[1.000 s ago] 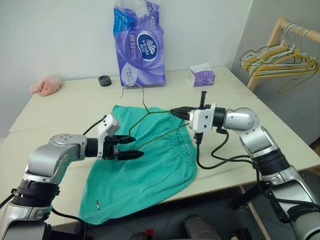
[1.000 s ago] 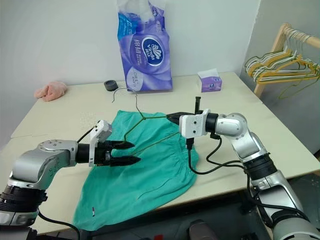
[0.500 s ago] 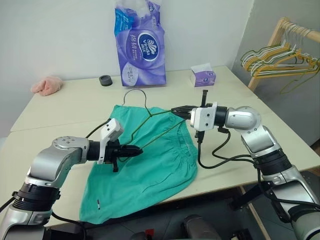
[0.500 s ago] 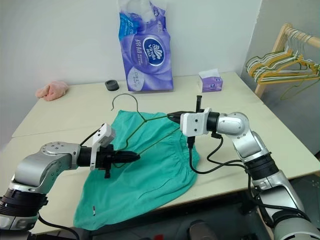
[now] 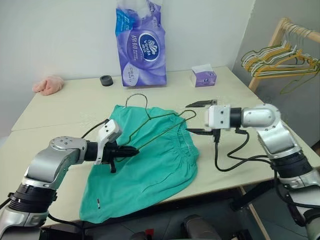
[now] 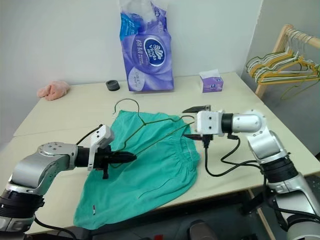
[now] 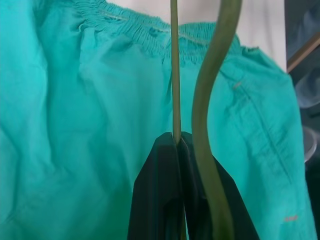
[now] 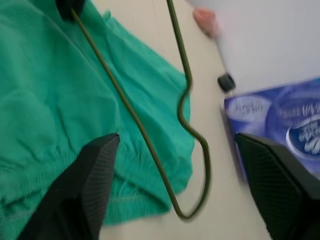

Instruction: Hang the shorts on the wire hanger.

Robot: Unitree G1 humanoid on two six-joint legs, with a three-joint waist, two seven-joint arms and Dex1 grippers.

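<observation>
Clutter on the beige table (image 5: 60, 107)

Beyond the open right jaws: purple tissue pack (image 5: 139, 45), small tissue box (image 5: 203, 76), black ring (image 5: 105, 80); pink cloth lump (image 5: 47, 85) far left; hanger rack (image 5: 280, 52) to their right.

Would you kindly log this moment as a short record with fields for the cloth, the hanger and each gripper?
shorts: teal-green cloth shorts lie flat on the beige table, one corner draped over the near edge
hanger: thin olive-green wire hanger, over the shorts
left gripper: shut on the hanger's wire
right gripper: open, beside the hanger's far corner, holding nothing
</observation>
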